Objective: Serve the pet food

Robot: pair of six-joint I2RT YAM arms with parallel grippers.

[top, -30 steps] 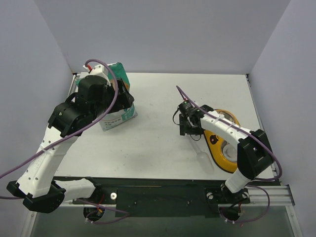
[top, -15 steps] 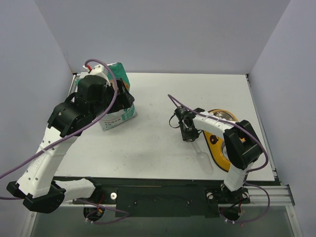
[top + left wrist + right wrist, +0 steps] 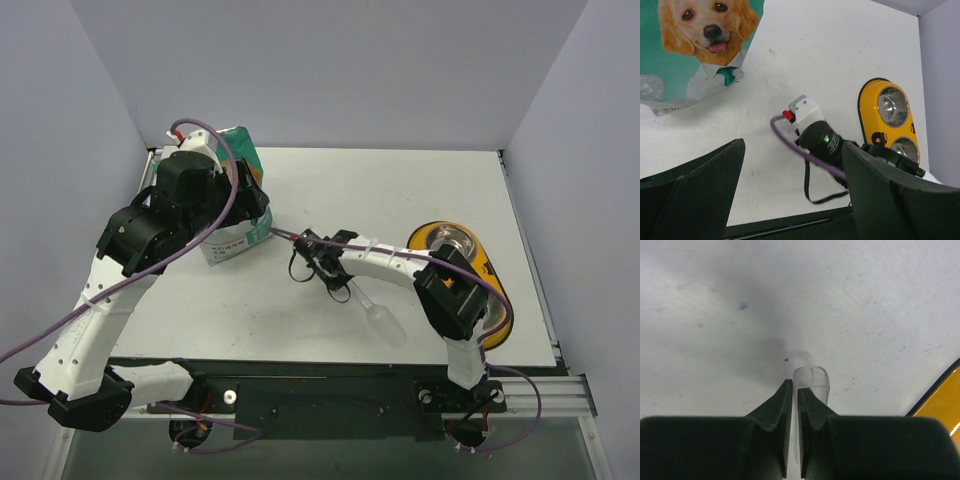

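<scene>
No pet food shows in any view. The teal-green bag with a dog picture stands at the back left. My left gripper hovers beside it, open and empty. In the middle of the table my right gripper is shut on the handle of the clear plastic scoop, which lies low over the surface. In the right wrist view the handle's end pokes out past the closed fingertips.
A yellow double bowl with two steel cups sits at the right, partly covered by the right arm; it also shows in the left wrist view. Grey walls enclose the table on three sides.
The right arm has swung left, away from the yellow bowl to mid-table. Its jaws have closed on the scoop's handle, and the scoop has shifted left with it. The left arm has not moved.
</scene>
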